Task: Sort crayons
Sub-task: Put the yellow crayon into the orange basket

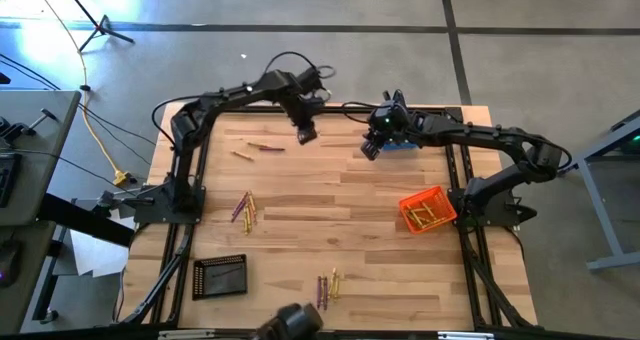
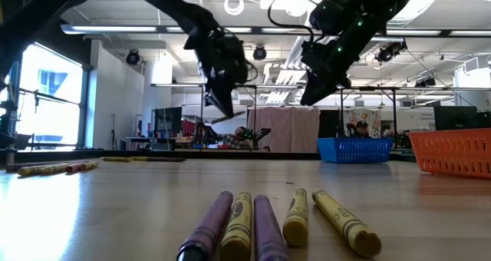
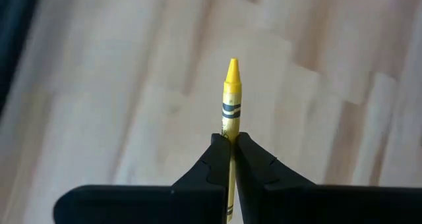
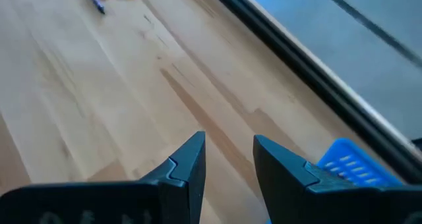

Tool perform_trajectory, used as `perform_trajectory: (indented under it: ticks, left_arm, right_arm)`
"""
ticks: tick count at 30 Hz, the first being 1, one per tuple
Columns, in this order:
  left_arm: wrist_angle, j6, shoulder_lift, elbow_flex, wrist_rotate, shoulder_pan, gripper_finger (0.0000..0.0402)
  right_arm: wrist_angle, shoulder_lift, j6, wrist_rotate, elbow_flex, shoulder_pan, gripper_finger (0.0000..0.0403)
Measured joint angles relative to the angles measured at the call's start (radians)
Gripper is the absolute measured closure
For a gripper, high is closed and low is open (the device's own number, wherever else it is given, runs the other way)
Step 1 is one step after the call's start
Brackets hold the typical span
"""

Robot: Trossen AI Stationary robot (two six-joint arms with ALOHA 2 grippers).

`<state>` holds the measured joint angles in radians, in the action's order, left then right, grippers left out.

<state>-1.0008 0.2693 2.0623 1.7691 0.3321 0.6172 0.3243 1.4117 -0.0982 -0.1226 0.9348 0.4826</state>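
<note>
Yellow crayon (image 3: 231,95) sits pinched in the closed left gripper (image 3: 231,148), lifted above the table's far side, pointing forward beyond the fingertips. The orange basket (image 1: 428,209) lies well off toward the right gripper (image 4: 227,158), which hangs open and empty.

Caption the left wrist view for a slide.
Left gripper fingers shut on a yellow crayon, tip pointing forward above the wooden table.

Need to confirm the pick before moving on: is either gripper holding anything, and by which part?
The left gripper is shut on a yellow crayon, pinched around the middle of its wrapper, tip pointing out. The right gripper is open, holding nothing.
</note>
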Motion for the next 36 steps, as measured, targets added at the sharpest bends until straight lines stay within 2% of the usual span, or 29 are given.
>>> perform_trajectory:
  ticks: [6, 10, 14, 17, 21, 24, 26, 32, 36]
  left_arm:
    - [0.024, 0.029, -0.029, -0.006, -0.011, -0.054, 0.0401]
    - [0.025, 0.054, -0.057, -0.01, -0.016, -0.05, 0.0401]
    - [0.084, 0.034, -0.118, -0.078, -0.01, -0.012, 0.0401]
    - [0.185, -0.016, -0.19, -0.176, -0.012, 0.023, 0.0401]
    - [0.435, -0.118, -0.308, -0.363, 0.033, 0.044, 0.0401]
    - [0.732, -0.222, -0.4, -0.522, 0.099, 0.032, 0.0401]
    - [0.942, -0.279, -0.451, -0.624, 0.107, 0.003, 0.0401]
    - [1.417, -0.442, -0.522, -0.829, 0.105, -0.083, 0.0401]
    - [1.501, -0.467, -0.524, -0.856, 0.1, -0.127, 0.0401]
  right_arm:
    - [0.005, 0.0, 0.052, 0.019, -0.001, 0.085, 0.0291]
    - [-0.07, 0.001, 0.054, 0.099, -0.008, 0.142, 0.0293]
    - [-0.317, 0.001, 0.054, 0.195, -0.123, 0.171, 0.0307]
    - [-0.556, 0.002, 0.005, 0.265, -0.243, 0.19, 0.032]
    - [-0.922, 0.002, -0.141, 0.355, -0.386, 0.199, 0.033]
    - [-1.149, 0.002, -0.241, 0.38, -0.455, 0.162, 0.0331]
    - [-1.252, 0.002, -0.276, 0.374, -0.482, 0.125, 0.0331]
    - [-1.294, 0.001, -0.278, 0.354, -0.462, -0.013, 0.0331]
    - [-1.293, 0.002, -0.205, 0.326, -0.429, -0.099, 0.033]
